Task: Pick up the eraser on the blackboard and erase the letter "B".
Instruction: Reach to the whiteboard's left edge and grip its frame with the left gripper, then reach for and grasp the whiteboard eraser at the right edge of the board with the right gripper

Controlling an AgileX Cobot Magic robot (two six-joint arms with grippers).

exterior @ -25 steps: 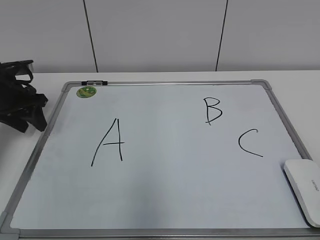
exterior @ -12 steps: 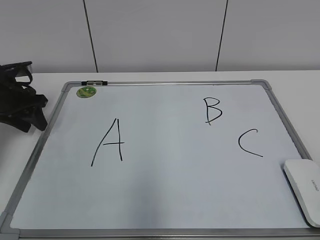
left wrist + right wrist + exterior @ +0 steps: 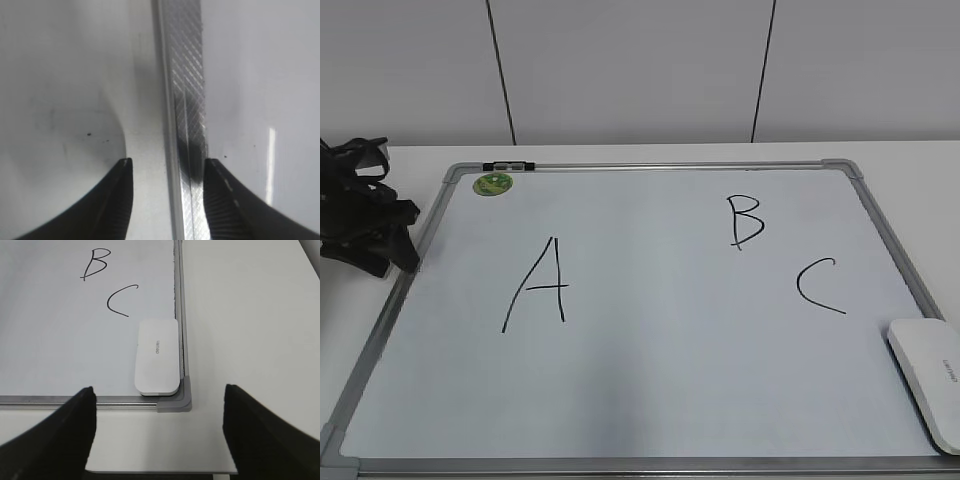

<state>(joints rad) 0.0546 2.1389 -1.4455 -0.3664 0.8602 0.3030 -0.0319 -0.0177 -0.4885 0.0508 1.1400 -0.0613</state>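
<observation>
A lab-like test bench: plain white table (image 3: 620, 152), bare grey panelled wall (image 3: 640, 70), lettered blackboard (image 3: 650, 400).

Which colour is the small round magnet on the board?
Green; the magnet shows best in the exterior view, near the board's top left corner.

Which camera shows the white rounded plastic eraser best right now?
The right wrist view: the white rounded plastic eraser lies whole in the whiteboard's corner. The exterior view crops it at the frame edge; the left wrist view misses it.

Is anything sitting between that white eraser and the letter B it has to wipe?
Only the letter C lies between the eraser and the letter B. It is flat ink, so it blocks nothing, though a straight swipe might smudge it.
</observation>
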